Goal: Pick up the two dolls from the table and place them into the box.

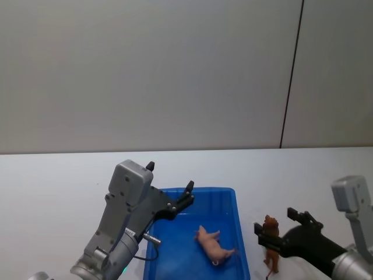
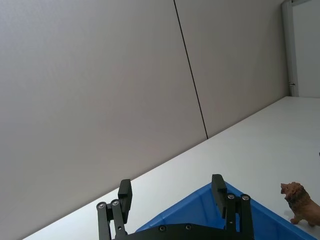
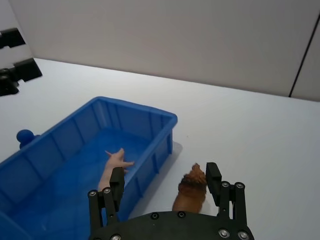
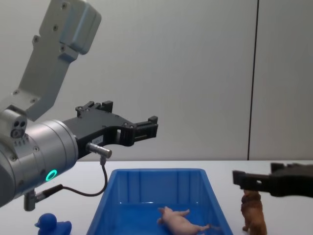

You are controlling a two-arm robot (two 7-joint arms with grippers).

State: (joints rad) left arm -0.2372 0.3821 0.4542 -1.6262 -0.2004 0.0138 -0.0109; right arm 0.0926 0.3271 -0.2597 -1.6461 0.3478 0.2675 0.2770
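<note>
The pink pig doll (image 1: 213, 245) lies on its side inside the blue box (image 1: 227, 195), also seen as the pig (image 3: 112, 162) (image 4: 181, 223). On the white table (image 1: 46, 186), just right of the box, stands the brown lion doll (image 1: 271, 236). My right gripper (image 1: 274, 220) is open, with one finger on each side of the lion's (image 3: 192, 187) head and a gap on both sides. The left gripper (image 1: 170, 177) hangs open and empty above the box's far left corner, well above the rim (image 4: 156, 171).
A small blue duck toy (image 4: 49, 223) sits on the table to the left of the box. A grey wall with a dark vertical seam stands behind the table. Bare tabletop stretches beyond the box (image 3: 150, 107) and to the right of the lion.
</note>
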